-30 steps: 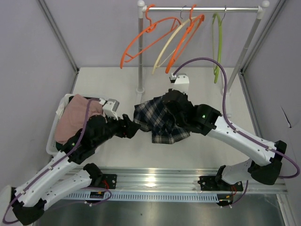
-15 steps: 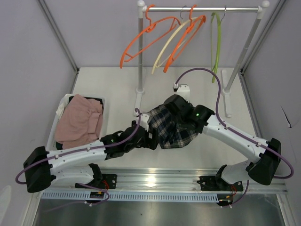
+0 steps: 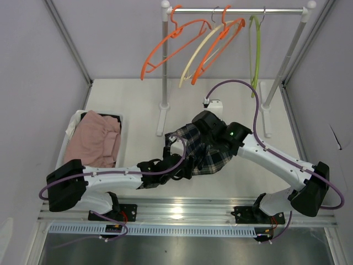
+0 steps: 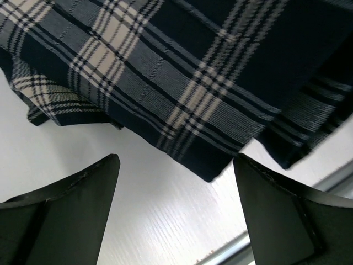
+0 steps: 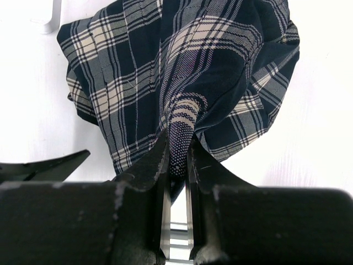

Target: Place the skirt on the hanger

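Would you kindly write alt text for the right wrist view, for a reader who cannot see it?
The right gripper pinches a bunched fold of the navy-and-cream plaid skirt; the rest of the cloth fans out beyond it against the white table.

Top cam's way up on the near side of the plaid skirt (image 3: 212,160), tilted down, wide enough to catch the whole table (image 3: 127,105) and the clothes rail (image 3: 237,10) beyond it. Both wrist cams are jammed right up close: left facing the skirt's hem, right looking down on its bunched middle. All three share the skirt.
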Available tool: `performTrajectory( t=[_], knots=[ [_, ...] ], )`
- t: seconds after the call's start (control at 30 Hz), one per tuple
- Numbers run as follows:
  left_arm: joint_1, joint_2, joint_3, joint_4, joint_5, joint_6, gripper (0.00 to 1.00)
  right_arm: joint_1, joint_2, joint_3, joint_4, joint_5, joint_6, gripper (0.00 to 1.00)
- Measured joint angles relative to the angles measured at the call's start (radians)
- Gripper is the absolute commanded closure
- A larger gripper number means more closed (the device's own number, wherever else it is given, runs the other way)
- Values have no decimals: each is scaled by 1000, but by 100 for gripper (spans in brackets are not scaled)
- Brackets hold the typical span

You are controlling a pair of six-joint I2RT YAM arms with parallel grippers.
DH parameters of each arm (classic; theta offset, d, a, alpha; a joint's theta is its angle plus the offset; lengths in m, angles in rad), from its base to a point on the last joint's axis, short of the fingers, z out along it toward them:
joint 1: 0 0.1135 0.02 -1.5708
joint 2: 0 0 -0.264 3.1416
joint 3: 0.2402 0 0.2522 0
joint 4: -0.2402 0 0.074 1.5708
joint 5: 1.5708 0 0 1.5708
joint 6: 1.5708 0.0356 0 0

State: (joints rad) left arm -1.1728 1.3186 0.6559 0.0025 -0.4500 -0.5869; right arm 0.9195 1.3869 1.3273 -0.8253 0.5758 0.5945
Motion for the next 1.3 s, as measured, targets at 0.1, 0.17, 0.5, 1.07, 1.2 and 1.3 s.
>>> performTrajectory(
  t=[0.1, 0.17, 0.5, 1.07, 1.2, 1.3],
  knots=[
    [-1, 19, 0, 3, -47, -17, 12, 0, 0, 9, -10, -6, 1, 100],
    [-1, 21, 0, 3, -74, -25, 14, 0, 0, 10, -12, -9, 1, 100],
    [-3, 42, 35, 0, -180, -26, 44, 17, 0, 10, -22, -14, 9, 100],
    [64, 84, 175, -214, -192, -49, 100, -56, -39, -153, 55, -146, -24, 23],
    [140, 92, 201, -261, -108, -60, 100, -38, -90, -215, 87, -173, -14, 19],
    [194, 117, 217, -296, -51, -61, 100, 8, -159, -263, 99, -170, 24, 18]
  ],
)
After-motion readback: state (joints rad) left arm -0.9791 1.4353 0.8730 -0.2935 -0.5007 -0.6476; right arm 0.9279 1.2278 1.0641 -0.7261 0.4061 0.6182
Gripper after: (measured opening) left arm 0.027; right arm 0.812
